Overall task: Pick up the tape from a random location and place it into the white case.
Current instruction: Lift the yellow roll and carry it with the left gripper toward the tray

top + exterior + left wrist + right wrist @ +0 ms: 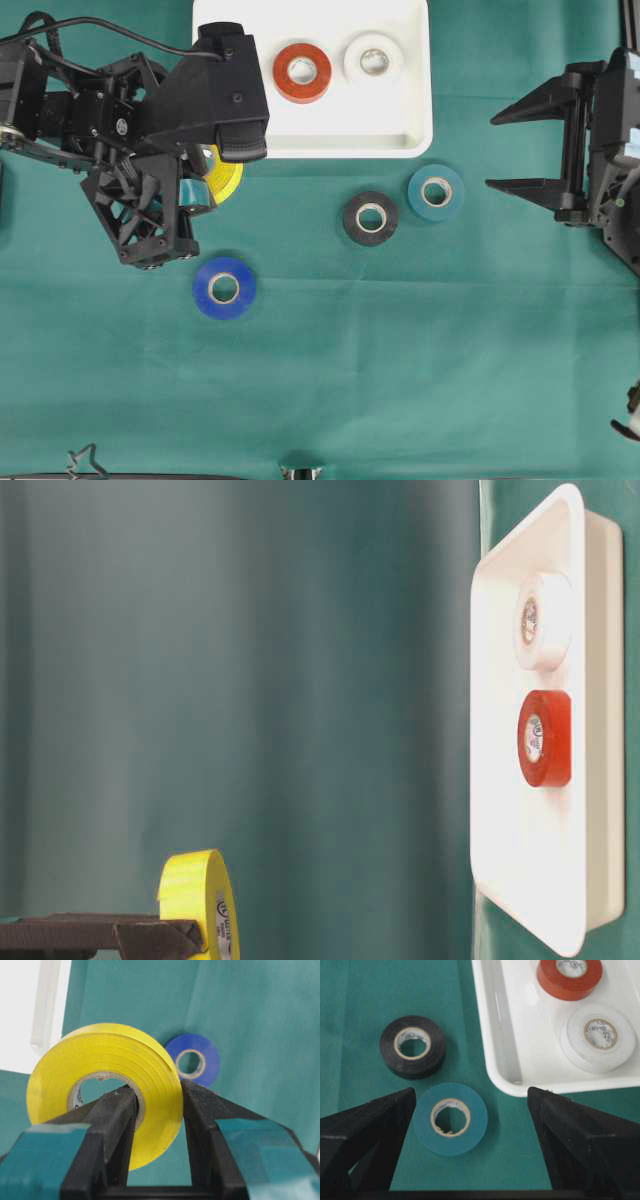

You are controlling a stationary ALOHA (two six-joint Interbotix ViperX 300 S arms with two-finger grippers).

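left claw (159,1110) clamped on upright yellow tape (105,1080), blue tape (194,1060) flat on green cloth (260,1035) behind

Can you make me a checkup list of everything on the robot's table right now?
Surface: green cloth, smooth.
Job's things: white case holds a red roll and a white roll; yellow roll is in the left gripper; blue roll, black roll and teal roll lie flat on the cloth.
Clutter: nothing seen.
Grippers: left jaws pinch the yellow roll's wall, one inside its hole; right gripper jaws wide apart, empty.
Cables: black cable on the left arm.
Surroundings: nothing seen.
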